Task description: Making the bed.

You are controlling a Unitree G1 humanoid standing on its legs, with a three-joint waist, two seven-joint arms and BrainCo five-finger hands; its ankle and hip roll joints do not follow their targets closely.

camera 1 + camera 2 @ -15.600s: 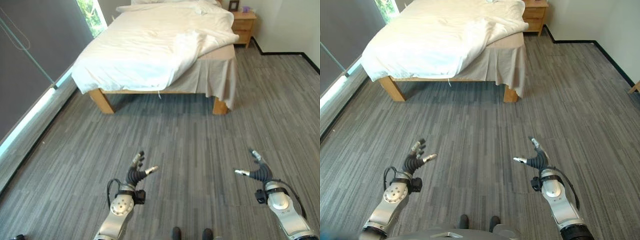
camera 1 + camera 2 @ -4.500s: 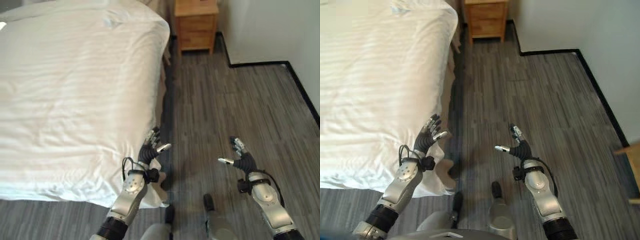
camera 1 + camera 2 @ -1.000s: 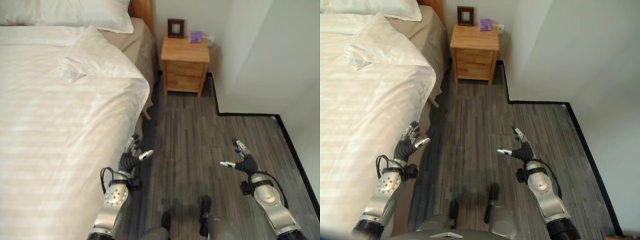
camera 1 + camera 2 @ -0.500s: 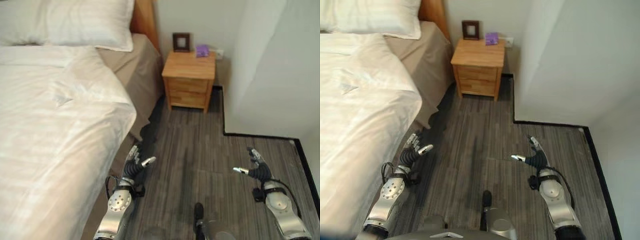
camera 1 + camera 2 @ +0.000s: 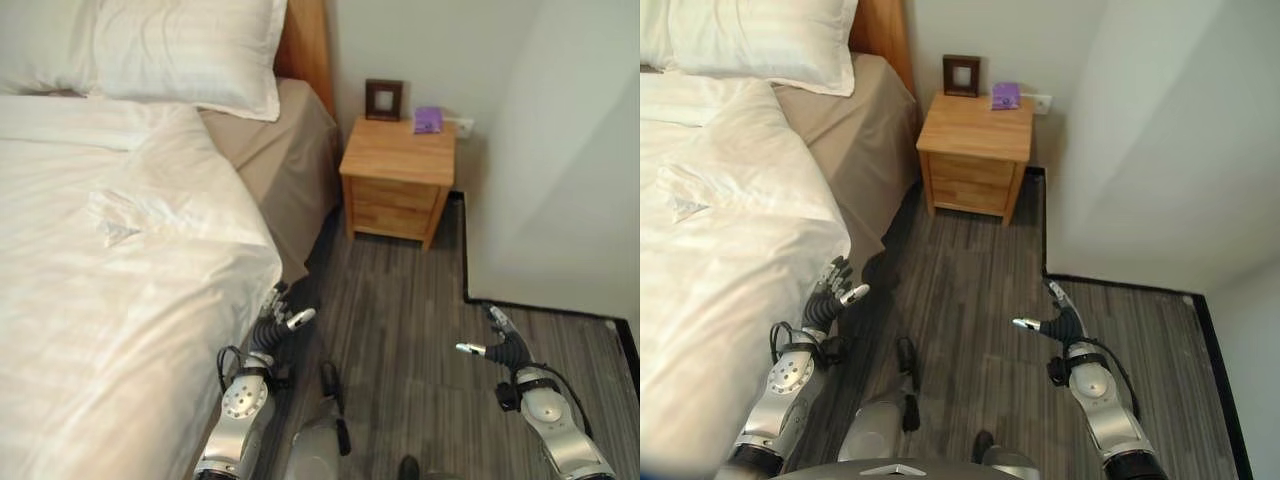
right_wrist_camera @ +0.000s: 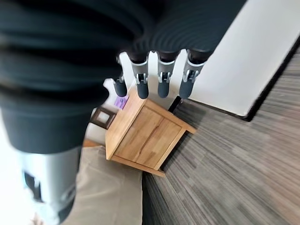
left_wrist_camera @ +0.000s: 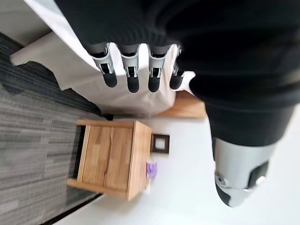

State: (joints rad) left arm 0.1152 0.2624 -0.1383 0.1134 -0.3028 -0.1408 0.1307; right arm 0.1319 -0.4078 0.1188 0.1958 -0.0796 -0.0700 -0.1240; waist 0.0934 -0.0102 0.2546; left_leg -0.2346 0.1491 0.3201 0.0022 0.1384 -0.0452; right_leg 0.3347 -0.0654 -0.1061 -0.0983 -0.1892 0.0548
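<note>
The bed fills the left side, with a white duvet spread over it and its top edge folded back below a white pillow. A strip of tan sheet lies bare between duvet and headboard. My left hand hovers open beside the duvet's side edge, touching nothing; its straight fingers hold nothing. My right hand is open over the floor to the right, its fingers held straight.
A wooden nightstand stands by the headboard with a small picture frame and a purple item on it. A white wall corner juts out at the right, leaving a narrow strip of grey floor beside the bed.
The camera has advanced along the bed's side toward the headboard; pillow and nightstand appear larger and lower. Both hands stay open and have turned and moved lower.
</note>
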